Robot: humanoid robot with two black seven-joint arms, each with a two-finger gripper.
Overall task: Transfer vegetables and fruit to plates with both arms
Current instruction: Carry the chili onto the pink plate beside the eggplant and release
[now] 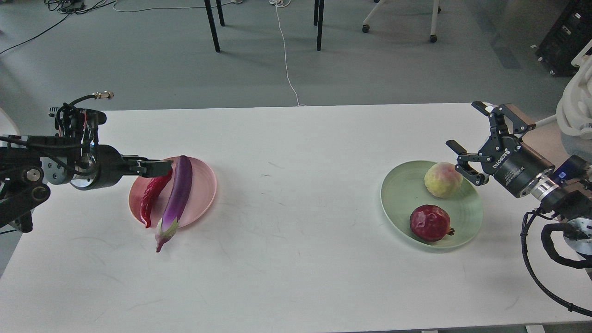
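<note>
Head view: on the white counter (286,194), the round pink plate (206,185) carries the long glossy purple eggplant (177,196), its green-capped stem end hanging past the near rim, and the curved red chili pepper (152,196). The left hand (162,167) lies over the chili's far tip; seen edge-on, I cannot tell its finger spacing. The pale green plate (402,194) holds the yellow-pink peach (443,180) and dark red pomegranate (430,223). The right hand (465,136) hangs beside the peach, fingers spread apart.

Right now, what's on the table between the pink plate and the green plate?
Nothing: in the head view, the white table is bare between the pink plate and the green plate. Each plate's produce stays on its own side.
</note>
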